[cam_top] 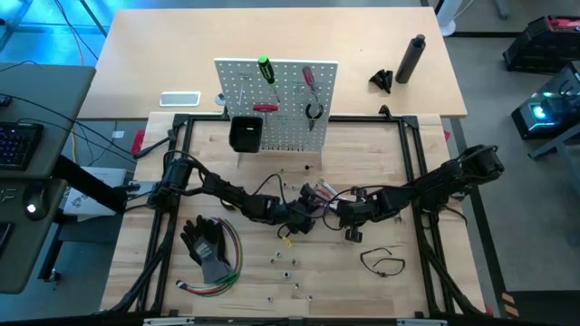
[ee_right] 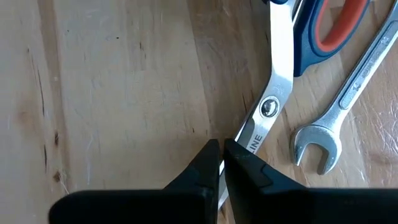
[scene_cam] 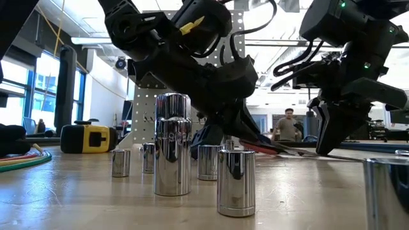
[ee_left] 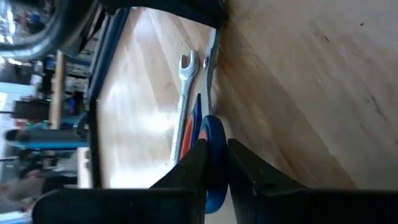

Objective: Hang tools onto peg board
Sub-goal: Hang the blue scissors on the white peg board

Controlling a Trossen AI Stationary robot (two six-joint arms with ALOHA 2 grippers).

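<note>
The blue-and-orange-handled steel scissors [ee_right: 292, 68] are held just above the light wooden surface [cam_top: 362, 290] beside a silver open-ended wrench [ee_right: 348, 106]. The left end effector [ee_left: 214, 165] pinches the blue handle; the right end effector [ee_right: 221, 155] is closed on the blade tip. The white perforated peg board [cam_top: 276, 104] carries four tools; several remain below.

A white-grey square peg board dotted with holes [cam_top: 276, 104] stands at upper centre. Steel-bladed scissors with blue and orange-red handles [ee_right: 323, 28] fill the upper right, beside a plain silver open-ended wrench [ee_right: 342, 106] on pale wood-grain tabletop [ee_right: 124, 81].
</note>
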